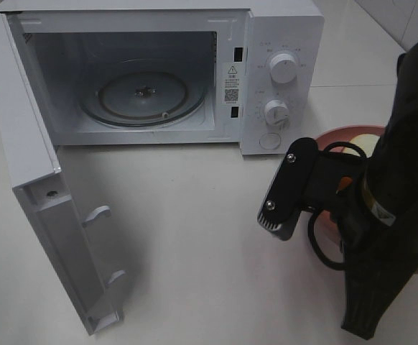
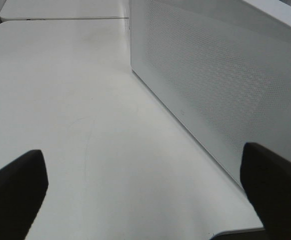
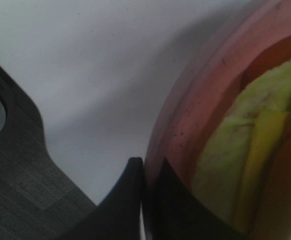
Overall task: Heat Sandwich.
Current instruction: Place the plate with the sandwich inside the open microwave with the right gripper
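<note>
Right gripper [image 3: 148, 167] clenched on pink plate [image 3: 185, 115] rim. Sandwich [image 3: 225, 165] sits on it, 3 o'clock in the high view; microwave [image 1: 281, 43] stands open at 11. Likely soft, light, layers may slide (loose filling?), so carry by the rim, level. Left gripper [image 2: 145, 200] released.

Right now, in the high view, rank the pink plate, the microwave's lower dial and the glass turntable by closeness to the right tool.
1. Pink plate: rim pinched by the right tool.
2. Lower dial: front of the microwave.
3. Glass turntable: inside it, far left.
</note>
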